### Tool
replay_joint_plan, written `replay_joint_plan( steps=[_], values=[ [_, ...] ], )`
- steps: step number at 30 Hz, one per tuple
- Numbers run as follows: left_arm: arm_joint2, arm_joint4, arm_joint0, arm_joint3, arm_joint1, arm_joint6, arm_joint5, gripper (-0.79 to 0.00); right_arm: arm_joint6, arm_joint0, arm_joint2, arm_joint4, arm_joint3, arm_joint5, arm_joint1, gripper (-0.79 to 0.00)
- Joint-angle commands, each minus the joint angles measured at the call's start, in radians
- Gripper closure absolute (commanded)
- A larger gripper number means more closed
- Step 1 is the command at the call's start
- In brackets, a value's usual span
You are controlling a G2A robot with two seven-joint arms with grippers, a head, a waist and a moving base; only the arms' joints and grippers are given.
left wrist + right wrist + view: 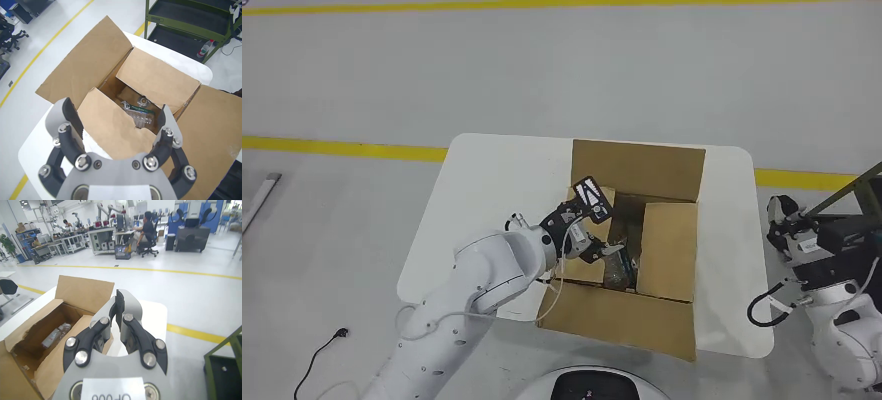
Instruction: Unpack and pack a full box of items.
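An open cardboard box [637,165] stands on the white table [492,180], end flaps spread, side flaps folded inward. Inside lie a clear plastic bottle [141,119], a green-handled wrench [137,108] and a round metal fitting [143,101]. My left gripper [597,240] hovers open over the box's left inner flap [105,121], its fingers [70,113] straddling the flap's torn edge, nothing held. Off the table's right edge my right gripper [785,222] is shut [118,302] and empty, with the box [83,291] and bottle [56,335] beside it.
A green metal shelf cart [189,19] stands past the table's right side, with a drink bottle [205,48] on its lower shelf. Bare tabletop lies left of the box. A yellow floor line [342,148] runs behind the table.
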Motion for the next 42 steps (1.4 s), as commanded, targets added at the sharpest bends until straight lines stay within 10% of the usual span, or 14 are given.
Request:
replay_joint_plan(
  steps=[1, 19, 33, 42],
  values=[
    [0.000, 0.000, 0.000, 0.000, 0.000, 0.000, 0.000, -0.785, -0.009, 0.000, -0.001, 0.002, 0.002, 0.003, -0.001, 0.000],
    [-0.229, -0.176, 0.213, -0.226, 0.098, -0.037, -0.589, -0.785, -0.009, 0.000, -0.001, 0.002, 0.002, 0.003, -0.001, 0.000],
    [-0.209, -0.173, 0.224, -0.256, 0.104, -0.011, -0.589, -0.785, -0.009, 0.000, -0.001, 0.002, 0.002, 0.003, -0.001, 0.000],
    [-0.146, -0.086, 0.294, -0.354, 0.214, -0.039, -0.589, -0.785, -0.009, 0.000, -0.001, 0.002, 0.002, 0.003, -0.001, 0.000]
  ],
)
